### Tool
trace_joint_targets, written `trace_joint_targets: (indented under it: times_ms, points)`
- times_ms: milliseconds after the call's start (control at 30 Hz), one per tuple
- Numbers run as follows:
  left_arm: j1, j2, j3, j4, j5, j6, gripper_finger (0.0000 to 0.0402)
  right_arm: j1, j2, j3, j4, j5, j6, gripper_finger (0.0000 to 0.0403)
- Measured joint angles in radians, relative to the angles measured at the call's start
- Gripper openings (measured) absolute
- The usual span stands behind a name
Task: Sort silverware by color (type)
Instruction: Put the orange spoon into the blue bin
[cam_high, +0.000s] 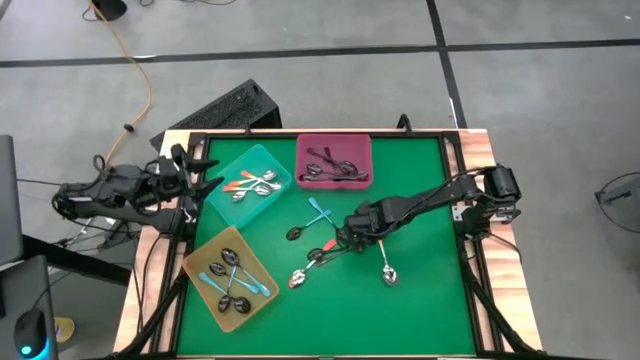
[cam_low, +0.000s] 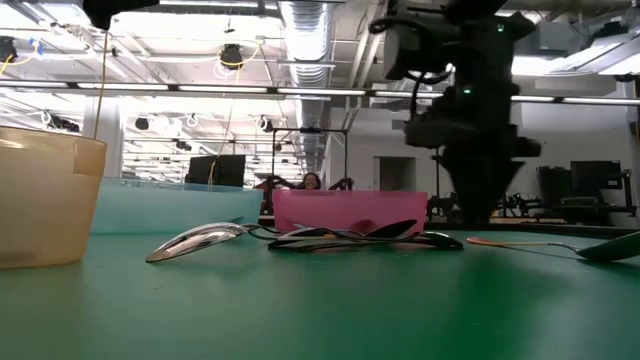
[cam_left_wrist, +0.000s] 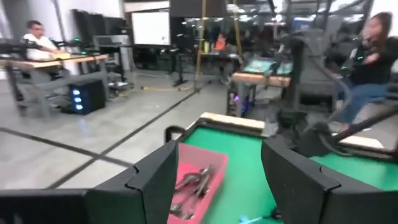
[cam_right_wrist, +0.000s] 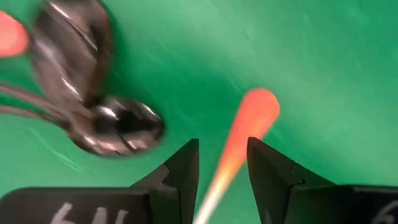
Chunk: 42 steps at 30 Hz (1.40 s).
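Loose spoons (cam_high: 320, 250) lie mid-table: orange-handled, blue-handled (cam_high: 318, 210) and dark ones. My right gripper (cam_high: 345, 236) is low over them and open. In the right wrist view its fingers (cam_right_wrist: 186, 168) stand on either side of an orange spoon handle (cam_right_wrist: 249, 121), which lies flat on the green mat. Two dark spoon bowls (cam_right_wrist: 118, 127) lie beside it. My left gripper (cam_left_wrist: 217, 186) is open and waits over the table's left edge, by the teal tray (cam_high: 250, 183). My right gripper comes from above, pointing down, with the orange handle (cam_right_wrist: 231, 155) running between its two fingers. One finger (cam_right_wrist: 267, 174) sits right against the handle. Whether it touches, I cannot tell. The spoon lies on the mat.
The teal tray holds orange-handled spoons. The pink tray (cam_high: 334, 160) at the far edge holds dark ones. The yellow tray (cam_high: 230, 278), near left, holds blue-handled ones. A lone spoon (cam_high: 388, 272) lies toward the near right. People sit in the room beyond.
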Motion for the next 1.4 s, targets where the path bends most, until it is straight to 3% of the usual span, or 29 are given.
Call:
trace_joint_targets:
  times_ms: [133,433,667,867,1000,1200,1400]
  points:
    - [0.000,-0.001,0.000,0.053,-0.071,-0.007,0.0219,0.035,-0.032,-0.001,-0.073,-0.006,0.073,0.0141]
    - [0.000,0.010,0.000,0.055,-0.054,-0.011,0.0219,0.098,-0.117,0.000,-0.160,-0.007,0.059,0.0142]
    - [0.000,0.004,0.000,0.030,0.001,-0.064,0.0219,0.148,-0.117,-0.001,-0.158,-0.084,0.051,0.0197]
    - [0.000,0.018,0.000,0.094,-0.041,-0.047,0.0219,0.148,-0.117,-0.001,-0.092,-0.082,0.170,0.0248]
    - [0.000,0.017,0.000,0.031,0.047,-0.089,0.0219,0.153,-0.101,-0.002,-0.061,-0.077,0.212,0.0248]
    - [0.000,0.025,0.000,0.023,0.000,-0.095,0.0219,0.151,-0.102,-0.033,-0.047,-0.065,0.296,0.0245]
    - [0.000,0.025,0.000,-0.012,0.057,-0.099,0.0219,0.145,-0.103,-0.074,0.070,-0.069,0.296,0.0245]
